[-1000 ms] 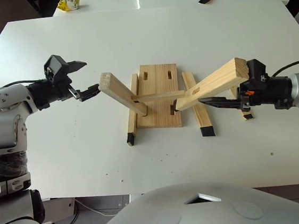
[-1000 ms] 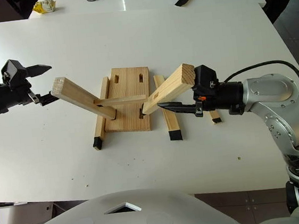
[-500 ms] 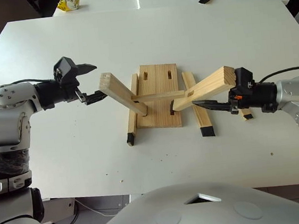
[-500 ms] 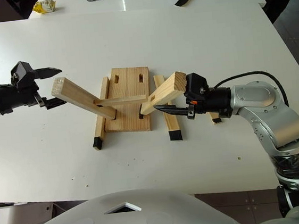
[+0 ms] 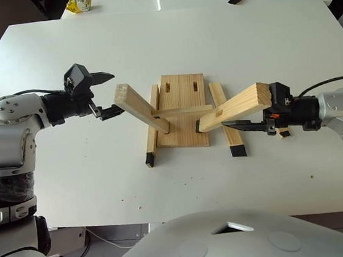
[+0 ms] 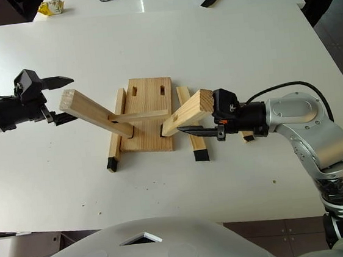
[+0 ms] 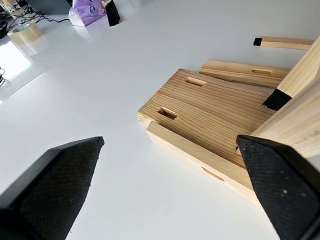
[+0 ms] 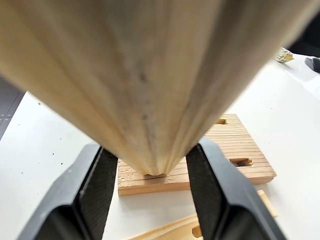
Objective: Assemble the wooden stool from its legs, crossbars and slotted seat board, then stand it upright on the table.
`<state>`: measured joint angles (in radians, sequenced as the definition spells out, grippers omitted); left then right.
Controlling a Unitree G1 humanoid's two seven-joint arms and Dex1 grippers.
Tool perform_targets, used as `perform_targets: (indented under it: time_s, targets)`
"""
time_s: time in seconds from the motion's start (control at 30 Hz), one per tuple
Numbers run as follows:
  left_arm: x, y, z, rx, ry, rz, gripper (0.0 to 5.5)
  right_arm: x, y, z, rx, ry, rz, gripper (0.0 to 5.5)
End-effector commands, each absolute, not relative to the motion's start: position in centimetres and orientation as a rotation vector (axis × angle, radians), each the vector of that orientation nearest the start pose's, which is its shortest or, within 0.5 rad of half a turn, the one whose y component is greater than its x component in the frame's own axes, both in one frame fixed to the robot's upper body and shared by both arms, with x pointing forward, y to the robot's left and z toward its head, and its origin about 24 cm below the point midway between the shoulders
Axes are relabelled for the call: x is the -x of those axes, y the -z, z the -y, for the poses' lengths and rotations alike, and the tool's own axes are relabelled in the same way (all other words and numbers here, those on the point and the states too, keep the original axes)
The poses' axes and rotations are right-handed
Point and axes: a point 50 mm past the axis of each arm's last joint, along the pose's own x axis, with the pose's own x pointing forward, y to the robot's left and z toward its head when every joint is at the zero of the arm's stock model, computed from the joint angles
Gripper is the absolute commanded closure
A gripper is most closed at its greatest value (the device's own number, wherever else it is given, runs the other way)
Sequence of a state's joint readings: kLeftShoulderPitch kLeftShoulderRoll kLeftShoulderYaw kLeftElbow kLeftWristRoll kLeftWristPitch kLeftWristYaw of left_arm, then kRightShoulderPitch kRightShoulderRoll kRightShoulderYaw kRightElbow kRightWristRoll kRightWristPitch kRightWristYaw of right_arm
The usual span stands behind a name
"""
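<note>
R arm is dropping: over the last sec the R hand [image 5: 236,117] is sinking toward the bench [image 5: 211,38], and the right leg [image 5: 233,106] it's clamped on is lying flatter. The leg's foot end is pivoting at the near-R slot of the seat board [image 5: 179,84], which is lying flat mid-bench. Prob. levering the foot into the slot; can't tell if it's seated. Crossbar [image 5: 182,109] is running from the tilted left leg [image 5: 140,107] twd it. L hand [image 5: 114,93] is now hovering closer at that leg's top end, fingers apart, not gripping. Both forearms are reaching in low from the bench's L & R sides.
</note>
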<state>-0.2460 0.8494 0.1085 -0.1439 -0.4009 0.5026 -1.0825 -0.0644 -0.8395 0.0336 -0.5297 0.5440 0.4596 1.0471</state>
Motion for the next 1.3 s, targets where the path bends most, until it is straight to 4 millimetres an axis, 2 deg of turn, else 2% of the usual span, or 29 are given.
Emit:
perform_targets:
  time_s: [0.03,0.2,0.47,0.8,1.17,1.3]
  targets:
    - [-25.6,-15.6,-24.0,-0.331,0.961,-0.284,0.58,-20.5,-14.3,17.6,0.343,-1.356,-0.264,3.46]
    - [-25.0,-15.7,-23.3,-0.315,0.979,-0.275,0.58,-21.0,-14.3,17.7,0.359,-1.361,-0.287,3.46]
    - [-24.6,-17.6,-21.5,-0.256,1.020,-0.209,0.58,-21.8,-14.6,17.1,0.421,-1.440,-0.324,3.46]
    - [-24.6,-17.6,-20.3,-0.233,1.029,-0.200,0.58,-23.3,-14.3,16.1,0.403,-1.484,-0.356,3.46]
    - [-25.7,-18.9,-18.8,-0.202,0.962,-0.139,0.58,-23.8,-12.2,15.2,0.509,-1.519,-0.433,3.46]
    - [-26.1,-19.4,-18.4,-0.195,0.939,-0.120,0.58,-24.0,-11.2,15.5,0.553,-1.511,-0.492,3.46]
